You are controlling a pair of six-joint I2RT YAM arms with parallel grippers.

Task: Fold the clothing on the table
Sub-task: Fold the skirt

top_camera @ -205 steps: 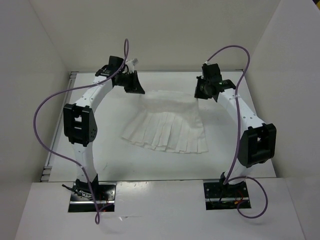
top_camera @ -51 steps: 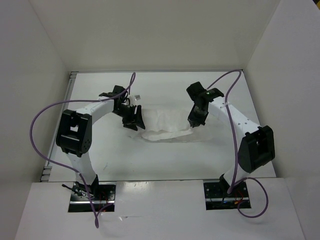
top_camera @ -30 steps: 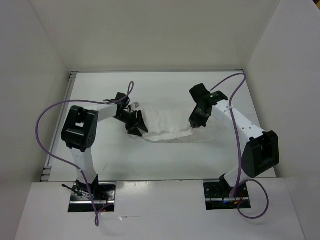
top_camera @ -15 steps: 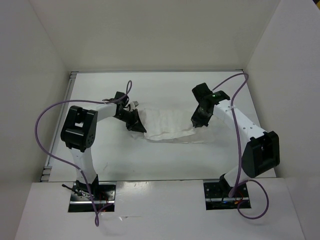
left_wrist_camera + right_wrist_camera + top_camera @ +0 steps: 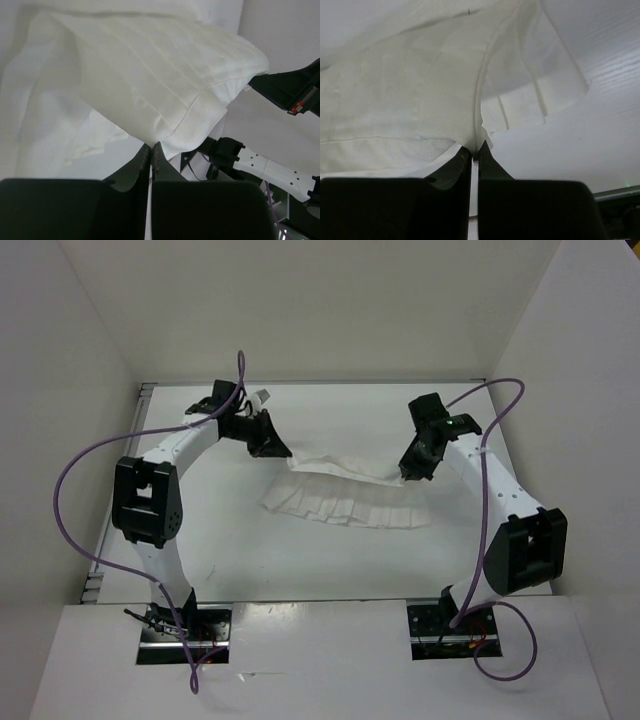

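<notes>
The desk (image 5: pixel 300 565) is glossy white; the clothing (image 5: pixel 345 502) sits about mid-desk, its pleated hem spread flat on the near side; its far edge is held up off the surface, stretched between the two arms; the left arm (image 5: pixel 185 445) reaches in from the left, its jaws clamped together on the fabric's far left corner; the right arm (image 5: pixel 490 480) mirrors it, its jaws pinched tight on the far right corner; behind stands a white wall (image 5: pixel 320 310).
</notes>
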